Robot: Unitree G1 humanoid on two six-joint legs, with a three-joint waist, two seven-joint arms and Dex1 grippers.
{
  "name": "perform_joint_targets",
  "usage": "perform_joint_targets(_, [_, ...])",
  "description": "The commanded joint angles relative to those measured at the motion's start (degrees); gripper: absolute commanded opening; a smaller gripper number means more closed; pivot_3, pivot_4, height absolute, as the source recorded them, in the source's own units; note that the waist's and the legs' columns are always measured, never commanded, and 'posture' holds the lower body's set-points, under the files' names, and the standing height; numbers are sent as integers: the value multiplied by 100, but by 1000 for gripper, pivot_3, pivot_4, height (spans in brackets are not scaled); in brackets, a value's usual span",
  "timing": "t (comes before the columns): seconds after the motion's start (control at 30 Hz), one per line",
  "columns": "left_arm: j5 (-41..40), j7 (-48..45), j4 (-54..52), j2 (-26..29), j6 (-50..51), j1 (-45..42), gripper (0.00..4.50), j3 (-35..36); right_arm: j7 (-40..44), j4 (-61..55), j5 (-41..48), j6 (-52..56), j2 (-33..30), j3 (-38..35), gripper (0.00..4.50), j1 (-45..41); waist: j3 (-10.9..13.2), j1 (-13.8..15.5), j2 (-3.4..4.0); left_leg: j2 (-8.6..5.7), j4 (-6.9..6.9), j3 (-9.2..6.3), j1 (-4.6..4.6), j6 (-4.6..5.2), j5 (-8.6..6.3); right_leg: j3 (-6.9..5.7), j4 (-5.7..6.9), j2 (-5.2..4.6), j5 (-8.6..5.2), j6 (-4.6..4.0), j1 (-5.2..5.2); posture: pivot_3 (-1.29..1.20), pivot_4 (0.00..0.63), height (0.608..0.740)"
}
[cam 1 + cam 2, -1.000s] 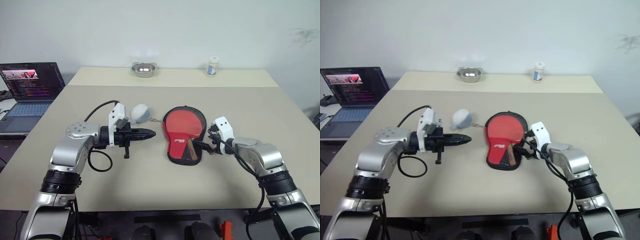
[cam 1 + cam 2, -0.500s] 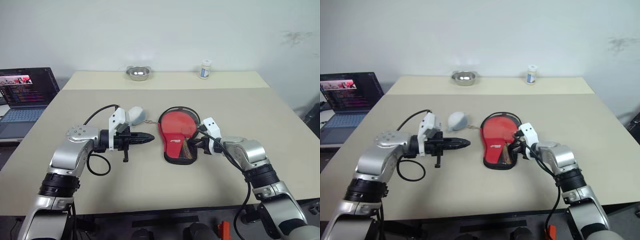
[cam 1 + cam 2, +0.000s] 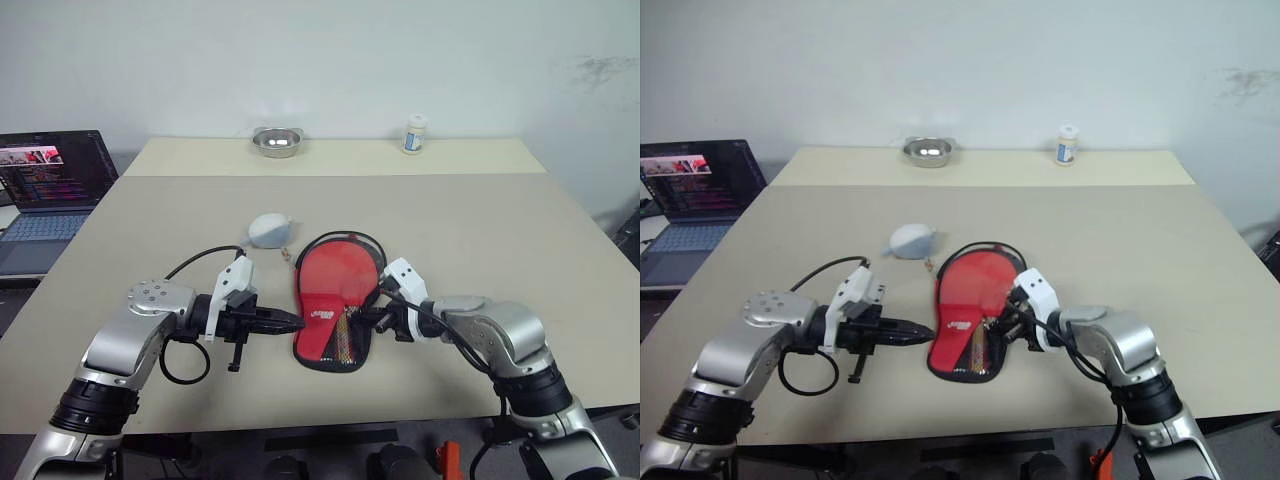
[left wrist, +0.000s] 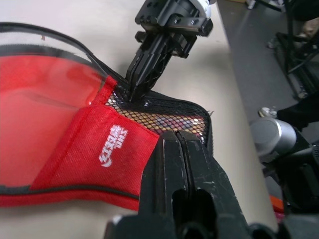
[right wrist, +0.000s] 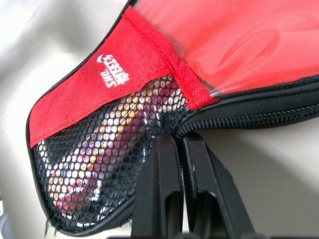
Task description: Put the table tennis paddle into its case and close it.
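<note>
The case (image 3: pixel 335 310) lay red side up on the table (image 3: pixel 480 230), paddle (image 5: pixel 107 149) inside it; the striped handle showed through the mesh at the narrow end. It sat nearer the table's front edge than a second before, and its round end now tilted away from the grey pouch (image 3: pixel 269 229), which stayed where it was (the camera shifted too, so only the gap between the two is a safe measure). That gap had narrowed: the pouch had been apart from the case's rim and now stood closer to it.

The right gripper (image 3: pixel 379 317) was at the case's right edge by the mesh pocket. Its fingers (image 5: pixel 167 169) were pinched together on the zipper edging where mesh meets red fabric. The zipper along that edge was closed.

The left gripper (image 3: pixel 288 321), fingers pressed together and holding nothing, pointed at the case's left edge with its tip just beside the fabric; whether it touched could not be told. Earlier it had hovered well to the left of the case.

A metal bowl (image 3: pixel 276 142) and small bottle (image 3: pixel 414 133) stood at the far edge, a laptop (image 3: pixel 52 180) off to the left.
</note>
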Motion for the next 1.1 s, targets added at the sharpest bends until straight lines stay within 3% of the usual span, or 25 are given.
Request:
perform_joint_targets(0.03, [-140,-97,-169,22,3,-17,0,-9,61,-752,353,397,-266,-244,20,338,0,24,0,0,0,0,0,0,0,-1,0,0,-1,0,0,0,150,740])
perform_joint_targets(0.4, [-72,-139,-16,-27,-164,-85,0,-177,-30,-1331,664,818,-869,-817,20,830,1,34,-1,-2,1,-3,0,0,0,-5,-23,-1,-2,2,11,0,150,740])
perform_joint_targets(1.03, [101,-215,437,-122,-624,-96,0,-250,-128,-1341,863,809,-1046,-980,20,1005,1,45,-1,-3,0,-7,-3,0,0,-11,-34,-2,-2,4,17,0,150,740])
perform_joint_targets(1.1, [112,-182,436,-145,-639,-90,0,-247,-166,-1389,924,860,-991,-1126,472,995,1,46,-1,-4,0,-7,-3,0,0,-11,-34,-3,-2,4,17,0,150,740])
